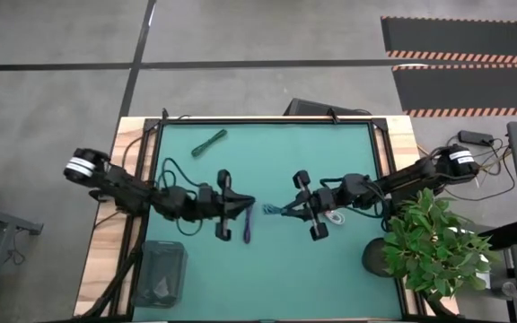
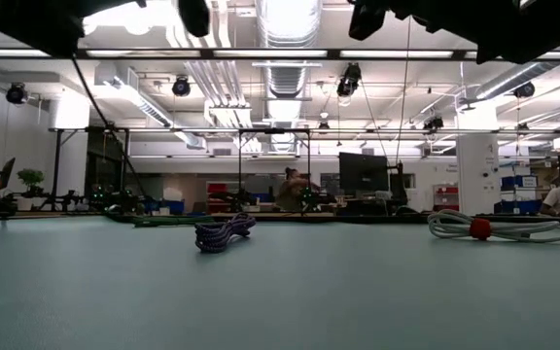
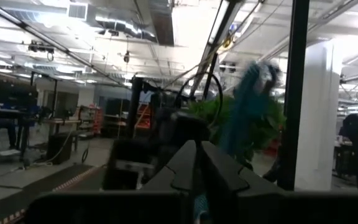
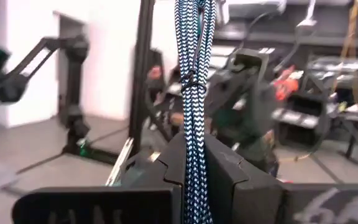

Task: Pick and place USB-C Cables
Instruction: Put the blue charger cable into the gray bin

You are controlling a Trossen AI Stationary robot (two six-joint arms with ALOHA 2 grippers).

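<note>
The right end effector pinches a teal-green braided cable bundle above mid-surface. The left end effector, facing it, looks pressed together, seemingly empty. A dark purple-navy bundle lies on the green surface beneath; a dark green bundle sits far back.

Your table carries a matt teal mat, smooth and even, framed by pale bare wood with visible grain. The cable pinched in your right gripper has a braided cloth sheath, teal-and-white herringbone. Its fingers look like matt dark plastic. The purple bundle looks woven too, the white one smooth, slightly glossy
</note>
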